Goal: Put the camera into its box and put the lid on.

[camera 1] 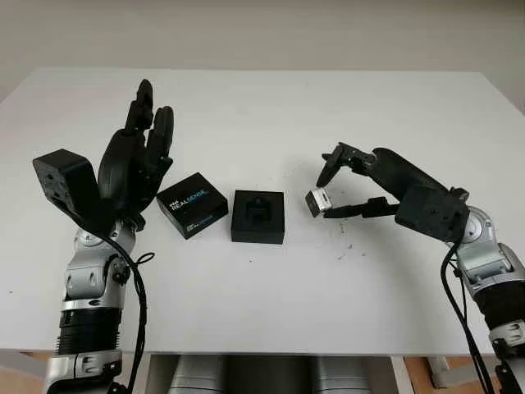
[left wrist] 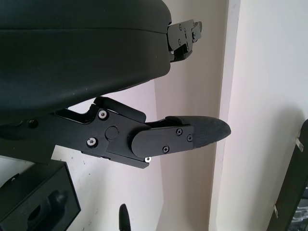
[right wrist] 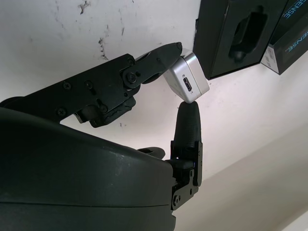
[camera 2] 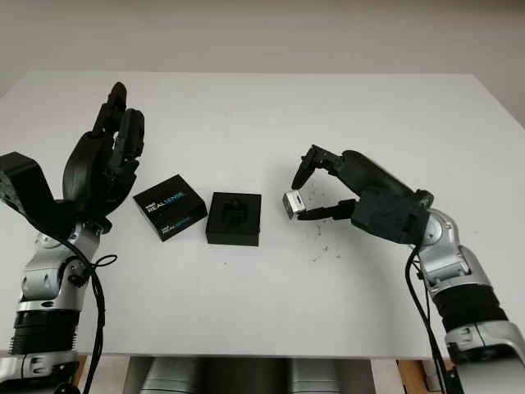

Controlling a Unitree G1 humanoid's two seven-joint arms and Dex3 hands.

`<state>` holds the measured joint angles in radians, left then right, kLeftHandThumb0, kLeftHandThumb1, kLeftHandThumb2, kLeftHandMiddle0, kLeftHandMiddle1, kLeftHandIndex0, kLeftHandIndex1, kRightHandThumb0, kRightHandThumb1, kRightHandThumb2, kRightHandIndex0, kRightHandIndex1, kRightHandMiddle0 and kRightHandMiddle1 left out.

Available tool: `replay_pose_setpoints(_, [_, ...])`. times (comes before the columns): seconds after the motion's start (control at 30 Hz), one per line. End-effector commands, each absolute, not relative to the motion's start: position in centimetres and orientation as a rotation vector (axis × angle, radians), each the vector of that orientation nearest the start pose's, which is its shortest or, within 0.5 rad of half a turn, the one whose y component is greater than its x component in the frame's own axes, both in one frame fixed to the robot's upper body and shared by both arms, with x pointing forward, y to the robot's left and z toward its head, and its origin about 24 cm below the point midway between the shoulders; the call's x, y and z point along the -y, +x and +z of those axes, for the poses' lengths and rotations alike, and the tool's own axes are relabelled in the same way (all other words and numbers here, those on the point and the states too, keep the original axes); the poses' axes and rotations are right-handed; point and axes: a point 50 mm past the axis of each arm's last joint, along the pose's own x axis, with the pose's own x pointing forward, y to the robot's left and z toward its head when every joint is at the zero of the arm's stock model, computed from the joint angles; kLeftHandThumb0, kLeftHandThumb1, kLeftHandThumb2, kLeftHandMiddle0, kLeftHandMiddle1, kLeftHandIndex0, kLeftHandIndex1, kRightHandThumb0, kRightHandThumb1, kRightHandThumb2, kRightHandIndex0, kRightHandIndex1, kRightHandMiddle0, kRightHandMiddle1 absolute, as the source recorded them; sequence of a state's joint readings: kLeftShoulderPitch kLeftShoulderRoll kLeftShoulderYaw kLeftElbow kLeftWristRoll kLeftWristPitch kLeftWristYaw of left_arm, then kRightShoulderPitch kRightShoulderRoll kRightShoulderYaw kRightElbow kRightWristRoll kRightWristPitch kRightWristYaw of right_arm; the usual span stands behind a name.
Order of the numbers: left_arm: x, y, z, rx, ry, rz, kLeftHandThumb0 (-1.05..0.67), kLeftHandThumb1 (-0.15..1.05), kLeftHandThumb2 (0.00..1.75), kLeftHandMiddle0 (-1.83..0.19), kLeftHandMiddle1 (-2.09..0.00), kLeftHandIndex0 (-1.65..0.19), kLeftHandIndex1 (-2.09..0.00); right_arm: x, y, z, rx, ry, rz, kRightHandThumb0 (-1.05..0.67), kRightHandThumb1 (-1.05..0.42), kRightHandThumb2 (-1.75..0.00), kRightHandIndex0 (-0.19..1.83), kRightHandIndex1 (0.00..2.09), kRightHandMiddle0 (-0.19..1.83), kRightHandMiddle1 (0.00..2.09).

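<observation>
My right hand (camera 1: 328, 190) is shut on the small silver camera (camera 1: 317, 202), pinching it between two fingers just above the white table (camera 1: 271, 107). In the right wrist view the camera (right wrist: 186, 79) sits between thumb and fingertip. To its left stands the open black box (camera 1: 257, 216) with a moulded foam recess. Further left lies the black lid (camera 1: 192, 204) printed REALSENSE. My left hand (camera 1: 139, 156) is open, raised upright beside the lid and holding nothing.
Small dark specks (camera 1: 344, 238) mark the table right of the box. The table's front edge (camera 1: 271, 351) runs beneath both arms. The back wall rises behind the far edge.
</observation>
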<state>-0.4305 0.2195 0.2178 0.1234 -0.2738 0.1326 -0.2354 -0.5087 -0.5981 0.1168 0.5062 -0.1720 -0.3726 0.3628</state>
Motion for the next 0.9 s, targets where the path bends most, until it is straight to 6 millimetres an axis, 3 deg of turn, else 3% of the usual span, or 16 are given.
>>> replay_pose_setpoints(0.0, [-20.3,32.6,14.2,0.233,-0.082,-0.142,-0.63,1.05,0.49,0.19,0.0,0.19,0.0,22.1,33.3,12.6,0.207,-0.828,0.422,-0.37,-0.97,-0.05,0.31,0.04,0.3,1.79])
replay_pose_setpoints(0.13, [-20.3,32.5,14.2,0.235,-0.075,-0.142,-0.63,1.05,0.5,0.19,0.0,0.19,0.0,22.0,33.2,12.7,0.206,-0.822,0.416,-0.37,-0.96,-0.05,0.33,0.06,0.32,1.78])
replay_pose_setpoints(0.47, [-20.2,32.5,14.1,0.227,-0.094,-0.142,-0.64,1.05,0.48,0.19,0.0,0.19,0.0,20.5,32.8,13.0,0.185,-0.483,0.381,-0.38,-0.97,-0.06,0.28,0.03,0.3,1.77])
replay_pose_setpoints(0.87, [-20.1,32.3,13.9,0.232,-0.09,-0.132,-0.64,1.05,0.49,0.19,0.0,0.19,0.0,17.1,32.8,12.5,0.198,-0.155,0.351,-0.39,-1.01,-0.06,0.2,0.02,0.21,1.87])
